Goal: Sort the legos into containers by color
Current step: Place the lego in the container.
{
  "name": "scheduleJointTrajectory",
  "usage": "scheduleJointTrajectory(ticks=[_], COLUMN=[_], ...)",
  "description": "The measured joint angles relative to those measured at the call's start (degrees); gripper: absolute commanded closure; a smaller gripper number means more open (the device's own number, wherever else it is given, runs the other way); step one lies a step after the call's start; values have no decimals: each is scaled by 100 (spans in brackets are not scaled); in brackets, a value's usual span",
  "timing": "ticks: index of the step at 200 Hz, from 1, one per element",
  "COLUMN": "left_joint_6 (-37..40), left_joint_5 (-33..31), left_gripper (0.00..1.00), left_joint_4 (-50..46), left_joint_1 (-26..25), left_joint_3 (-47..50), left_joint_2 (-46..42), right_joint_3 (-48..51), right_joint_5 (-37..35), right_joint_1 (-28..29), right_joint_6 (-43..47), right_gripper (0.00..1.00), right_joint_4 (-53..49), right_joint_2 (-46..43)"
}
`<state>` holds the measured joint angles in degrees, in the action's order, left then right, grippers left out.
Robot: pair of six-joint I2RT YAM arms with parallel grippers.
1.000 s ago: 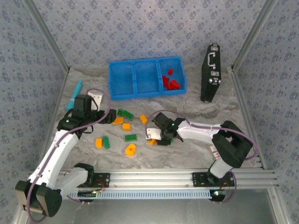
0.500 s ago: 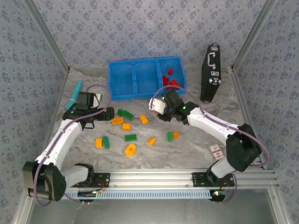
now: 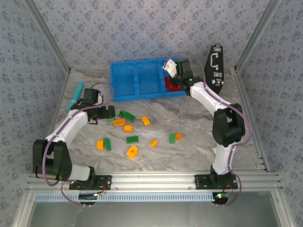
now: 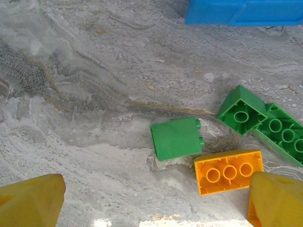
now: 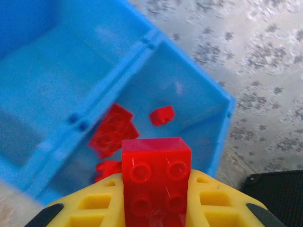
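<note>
Bricks of this kind look light, stiff and smooth, so I judge that they will not break, but they can slip or turn if pinched at a corner or on the studs; the flat side walls are the best place to take hold. The right gripper (image 5: pixel 156 201) does exactly so: its yellow jaws press on the two flat sides of a red brick (image 5: pixel 156 163), studs toward the camera, and it hangs above the right compartment of the blue tray (image 3: pixel 124 84), where other red bricks (image 5: pixel 113 130) lie. The left gripper (image 4: pixel 151 208) is spread wide, holding nothing, low over the table (image 4: pixel 71 71), with a green brick (image 4: pixel 177 138) lying on its side in front of the open jaws and an orange brick (image 4: pixel 228 171) just beside it. More green and orange bricks (image 3: pixel 133 139) lie scattered on the table, apart from the tray, and wait for the two other compartments.
</note>
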<state>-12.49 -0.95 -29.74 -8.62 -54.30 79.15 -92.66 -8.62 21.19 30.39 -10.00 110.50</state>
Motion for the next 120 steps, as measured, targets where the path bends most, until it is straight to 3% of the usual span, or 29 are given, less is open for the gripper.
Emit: scheduleJointTrajectory(ticks=[43,71,120], left_joint_6=[-4,-35,-155], left_joint_5=[-37,-39,-35], left_gripper=[0,1,5], left_joint_4=[2,4,46], left_joint_1=[0,0,0], left_joint_3=[-153,-205,-474], left_joint_2=[422,734,1220], right_joint_3=[-1316,-1672,-1799], right_joint_5=[-107,-101,-2], right_joint_1=[-254,-254,-306], right_joint_6=[-337,-540,-811], right_gripper=[73,68,50], right_joint_4=[-46,-118,-216], right_joint_2=[1226,1665,1821])
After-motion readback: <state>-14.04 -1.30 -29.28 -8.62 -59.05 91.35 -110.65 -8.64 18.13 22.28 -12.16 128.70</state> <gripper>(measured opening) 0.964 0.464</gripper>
